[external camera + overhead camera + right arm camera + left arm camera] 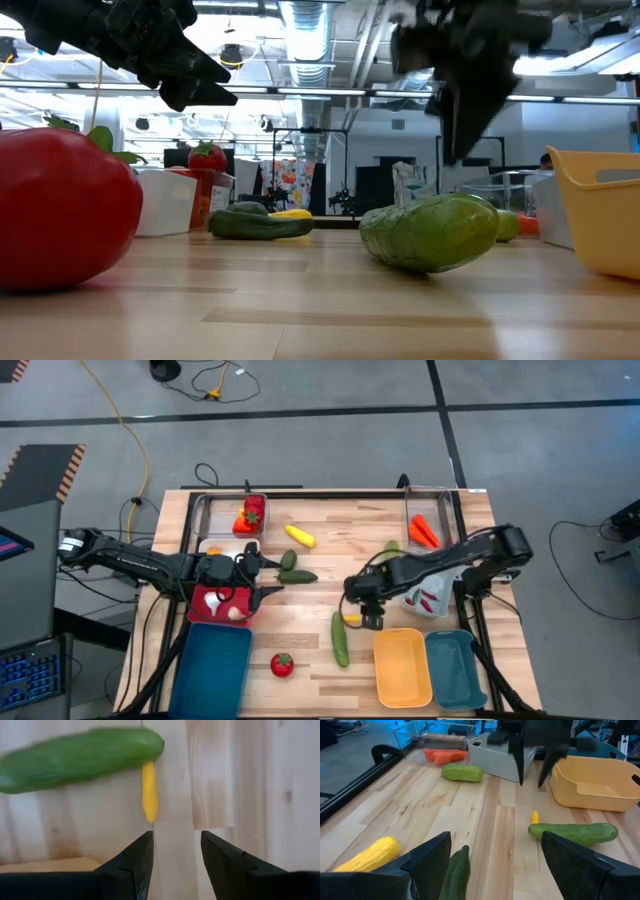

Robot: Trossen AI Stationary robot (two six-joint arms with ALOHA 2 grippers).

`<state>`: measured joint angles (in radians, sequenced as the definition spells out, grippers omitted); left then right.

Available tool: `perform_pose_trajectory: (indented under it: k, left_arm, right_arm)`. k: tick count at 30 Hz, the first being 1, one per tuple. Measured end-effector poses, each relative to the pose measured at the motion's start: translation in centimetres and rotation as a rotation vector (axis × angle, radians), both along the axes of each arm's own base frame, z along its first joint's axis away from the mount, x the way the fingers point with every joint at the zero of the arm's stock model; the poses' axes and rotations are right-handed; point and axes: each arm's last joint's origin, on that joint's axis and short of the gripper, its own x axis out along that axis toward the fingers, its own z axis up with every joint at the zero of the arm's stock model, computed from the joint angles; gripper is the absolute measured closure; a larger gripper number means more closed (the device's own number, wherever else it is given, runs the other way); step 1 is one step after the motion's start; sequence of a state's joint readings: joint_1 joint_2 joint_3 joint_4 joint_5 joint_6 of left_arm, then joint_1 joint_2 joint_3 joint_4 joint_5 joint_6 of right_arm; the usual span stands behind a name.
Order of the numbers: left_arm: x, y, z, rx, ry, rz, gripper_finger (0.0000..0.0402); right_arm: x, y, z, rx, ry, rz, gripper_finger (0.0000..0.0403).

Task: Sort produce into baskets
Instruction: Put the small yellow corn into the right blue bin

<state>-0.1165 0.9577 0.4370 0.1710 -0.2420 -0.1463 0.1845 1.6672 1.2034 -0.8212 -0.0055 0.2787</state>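
My right gripper [366, 620] points down over the table's middle, open, with nothing between its fingers. Just beyond its fingertips [177, 851] lie a small yellow chilli [149, 792] and a long green cucumber [80, 757], flat on the wood and touching end to side. My left gripper [272, 575] waits open beside the pink-red basket [203, 611], which holds a white garlic [236, 613]. A dark cucumber [457, 875] lies below its fingers and a yellow squash [367, 855] lies to one side. A red tomato [282, 665] sits near the front edge.
A clear basket with strawberries [250, 515] stands far left, and a clear one with carrots [423, 532] far right. A white basket [432, 596] with chillies is under the right arm. The dark teal basket [212, 670], orange-yellow basket [402, 667] and teal basket [455, 667] line the near edge.
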Motion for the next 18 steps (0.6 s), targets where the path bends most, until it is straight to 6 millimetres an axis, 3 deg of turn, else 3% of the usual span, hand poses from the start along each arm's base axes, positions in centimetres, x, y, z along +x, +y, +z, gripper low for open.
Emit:
perform_pose_trajectory:
  k: [7, 18]
  left_arm:
    - [0.0, 0.0, 0.0, 0.000, 0.000, 0.000, 0.0105]
    - [0.0, 0.0, 0.0, 0.001, 0.001, 0.001, 0.0105]
  right_arm:
    - [2.0, 0.9, -4.2, 0.094, 0.074, 0.096, 0.0223]
    - [3.3, 1.2, -7.3, 0.108, 0.091, 0.110, 0.0238]
